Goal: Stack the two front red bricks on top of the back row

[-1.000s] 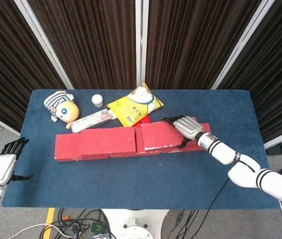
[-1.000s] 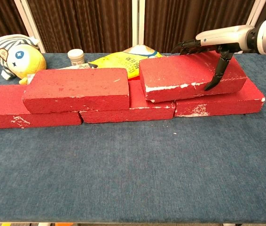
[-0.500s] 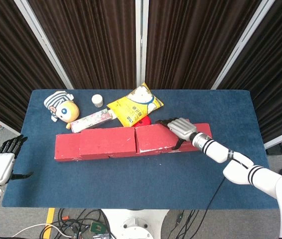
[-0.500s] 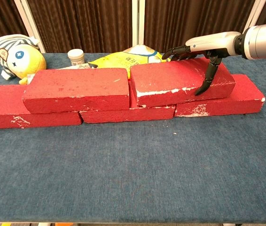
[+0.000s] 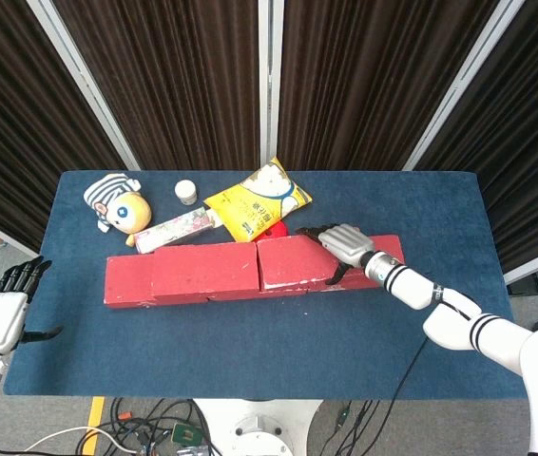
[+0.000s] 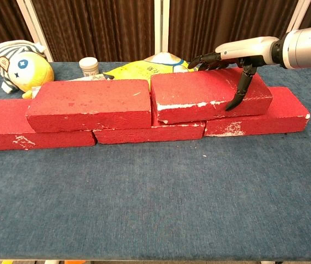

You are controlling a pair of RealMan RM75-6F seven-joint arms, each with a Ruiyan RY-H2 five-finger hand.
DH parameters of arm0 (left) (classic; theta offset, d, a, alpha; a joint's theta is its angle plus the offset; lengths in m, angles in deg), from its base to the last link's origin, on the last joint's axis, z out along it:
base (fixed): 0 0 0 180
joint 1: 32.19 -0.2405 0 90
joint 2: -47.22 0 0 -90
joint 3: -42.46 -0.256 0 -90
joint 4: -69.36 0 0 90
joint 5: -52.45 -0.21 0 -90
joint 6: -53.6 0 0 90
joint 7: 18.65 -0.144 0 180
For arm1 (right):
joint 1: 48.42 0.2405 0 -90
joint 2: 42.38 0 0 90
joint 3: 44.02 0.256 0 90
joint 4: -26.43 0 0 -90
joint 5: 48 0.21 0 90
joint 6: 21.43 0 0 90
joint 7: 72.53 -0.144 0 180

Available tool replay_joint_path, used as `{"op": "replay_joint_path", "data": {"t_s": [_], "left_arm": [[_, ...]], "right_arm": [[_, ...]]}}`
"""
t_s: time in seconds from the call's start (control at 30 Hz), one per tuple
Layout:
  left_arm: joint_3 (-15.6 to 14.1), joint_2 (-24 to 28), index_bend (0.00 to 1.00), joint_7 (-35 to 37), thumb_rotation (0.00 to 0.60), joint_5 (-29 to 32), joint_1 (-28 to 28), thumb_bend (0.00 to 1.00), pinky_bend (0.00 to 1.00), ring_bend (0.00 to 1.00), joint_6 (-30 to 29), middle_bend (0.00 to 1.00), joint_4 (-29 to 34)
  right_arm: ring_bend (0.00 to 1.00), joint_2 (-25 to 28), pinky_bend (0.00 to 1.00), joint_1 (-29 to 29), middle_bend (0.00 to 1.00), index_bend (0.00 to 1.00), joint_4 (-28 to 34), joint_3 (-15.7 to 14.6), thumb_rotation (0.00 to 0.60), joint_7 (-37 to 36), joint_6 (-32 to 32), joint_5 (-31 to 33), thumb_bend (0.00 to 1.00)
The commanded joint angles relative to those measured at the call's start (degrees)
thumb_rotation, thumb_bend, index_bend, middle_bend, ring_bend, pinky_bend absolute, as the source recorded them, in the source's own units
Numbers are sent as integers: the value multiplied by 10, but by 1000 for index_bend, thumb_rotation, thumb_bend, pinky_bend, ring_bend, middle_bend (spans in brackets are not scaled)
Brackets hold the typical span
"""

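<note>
The right upper red brick (image 6: pixel 210 98) lies flat on the back row of red bricks (image 6: pixel 144 131), bridging the middle and right bricks of that row, its left end touching the left upper red brick (image 6: pixel 88 104), which spans the left and middle ones. In the head view the two upper bricks form one line across the middle of the blue table (image 5: pixel 250 332). The right hand (image 6: pixel 238 55) grips the right upper brick at its 3 o'clock end: fingers lie over the top rear edge and the thumb (image 6: pixel 238 91) presses down the front face.

At 12 o'clock behind the bricks sits a yellow snack bag (image 5: pixel 255 201), with a pink flat packet (image 5: pixel 176 230) at 11 o'clock. Further toward 10 o'clock are a small white jar (image 5: pixel 185 192) and a striped-cap plush toy (image 5: pixel 117 204).

The left hand (image 5: pixel 3 313) hangs off the table's 9 o'clock edge, fingers spread, holding nothing.
</note>
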Motion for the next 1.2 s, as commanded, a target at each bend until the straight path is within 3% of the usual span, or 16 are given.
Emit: {"op": "replay_joint_path", "data": {"t_s": [0.03,1.2], "left_arm": [[-2,4,0,3,600,4,1,0,11,0,9,0,4],[-4,8,0,43,600,0,-1,0,11,0,17,0,-9]], "right_arm": [[157,1,187,1,187,0,2,-1,600,5,2,3,64],[136,-6,171,5,169,0,30,25,600,79,42,72,62]]}}
